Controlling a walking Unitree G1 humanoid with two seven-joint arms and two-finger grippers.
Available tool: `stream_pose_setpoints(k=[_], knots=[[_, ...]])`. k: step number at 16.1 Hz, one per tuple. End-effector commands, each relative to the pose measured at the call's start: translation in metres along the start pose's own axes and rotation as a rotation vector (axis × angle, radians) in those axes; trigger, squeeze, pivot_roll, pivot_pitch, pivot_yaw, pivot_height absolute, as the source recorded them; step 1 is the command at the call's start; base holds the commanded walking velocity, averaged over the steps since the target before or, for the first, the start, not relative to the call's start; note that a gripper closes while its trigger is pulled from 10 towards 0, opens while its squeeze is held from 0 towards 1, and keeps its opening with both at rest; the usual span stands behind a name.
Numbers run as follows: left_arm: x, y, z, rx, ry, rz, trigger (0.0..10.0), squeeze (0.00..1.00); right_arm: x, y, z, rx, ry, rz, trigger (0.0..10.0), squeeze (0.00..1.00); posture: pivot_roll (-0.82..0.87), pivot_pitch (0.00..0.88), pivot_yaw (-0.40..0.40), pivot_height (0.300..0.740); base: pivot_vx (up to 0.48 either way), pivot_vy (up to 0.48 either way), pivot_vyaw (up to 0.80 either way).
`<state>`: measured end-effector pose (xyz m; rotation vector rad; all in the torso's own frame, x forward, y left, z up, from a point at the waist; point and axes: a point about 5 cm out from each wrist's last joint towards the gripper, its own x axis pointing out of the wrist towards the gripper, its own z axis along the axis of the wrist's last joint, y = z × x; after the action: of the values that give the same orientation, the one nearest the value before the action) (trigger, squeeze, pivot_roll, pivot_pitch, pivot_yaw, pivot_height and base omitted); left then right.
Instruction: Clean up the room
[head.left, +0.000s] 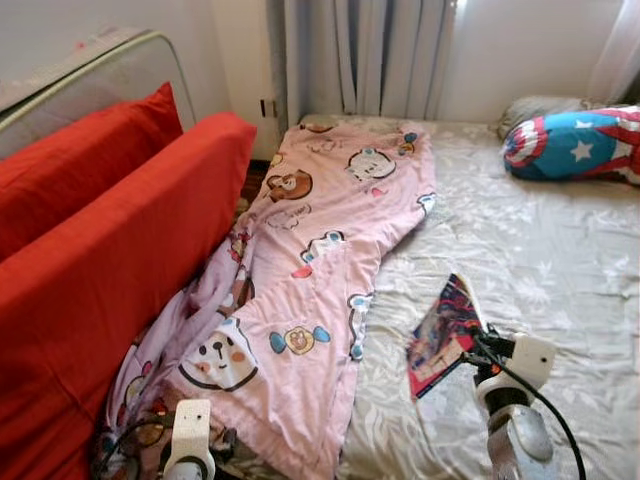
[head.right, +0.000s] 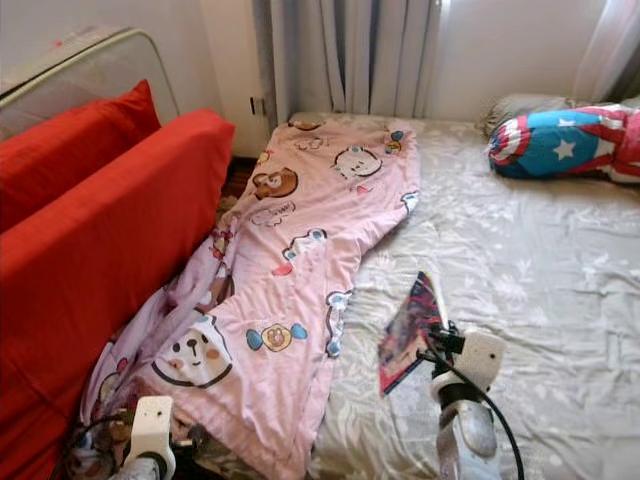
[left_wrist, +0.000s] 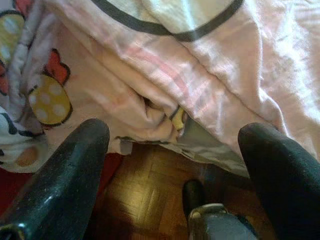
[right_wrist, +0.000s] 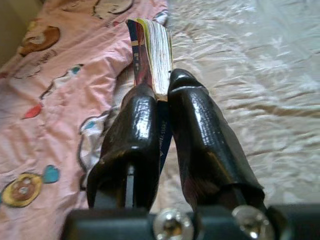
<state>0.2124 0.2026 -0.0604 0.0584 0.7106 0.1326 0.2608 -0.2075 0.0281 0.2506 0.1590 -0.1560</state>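
Observation:
A colourful book hangs over the grey bedsheet, pinched by my right gripper, which is shut on its spine edge; its pages show between the black fingers. A pink cartoon-print blanket lies along the bed's left side and spills off the near corner. My left gripper is open low at that corner, over the hanging blanket edge, above the wooden floor.
A red sofa stands close along the bed's left side, with a narrow gap of floor between. A star-and-stripes cushion and a grey pillow lie at the bed's far right. Curtains hang behind.

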Motion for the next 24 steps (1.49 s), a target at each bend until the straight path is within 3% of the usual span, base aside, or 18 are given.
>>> stream_pose_setpoints(k=[1,4,13,16,24], knots=[[-0.003,-0.001,-0.011,0.018,0.049,0.003,10.0,0.00,0.004,0.002,0.007,-0.003,-0.035,-0.001,10.0,0.00,-0.11,0.000,-0.027,0.740,0.000,0.000,0.00],[-0.004,-0.002,-0.016,0.022,0.086,0.014,10.0,0.00,0.007,0.005,0.007,-0.004,-0.030,-0.005,10.0,0.00,-0.11,0.000,-0.032,0.740,0.000,0.000,0.00],[-0.003,-0.002,-0.015,0.038,0.082,0.006,10.0,0.00,0.010,0.011,0.003,0.000,-0.015,-0.002,10.0,0.00,-0.10,0.000,-0.028,0.740,0.000,0.000,-0.73],[-0.004,-0.001,-0.017,0.041,0.086,0.008,10.0,0.00,0.010,0.009,0.005,-0.002,-0.034,-0.019,10.0,0.00,-0.10,0.000,-0.026,0.740,0.000,0.000,0.00],[-0.006,0.002,-0.022,0.047,0.105,0.012,10.0,0.00,0.012,0.010,0.005,0.006,-0.037,-0.016,10.0,0.00,-0.10,0.000,-0.023,0.740,0.000,-0.331,-0.18]])
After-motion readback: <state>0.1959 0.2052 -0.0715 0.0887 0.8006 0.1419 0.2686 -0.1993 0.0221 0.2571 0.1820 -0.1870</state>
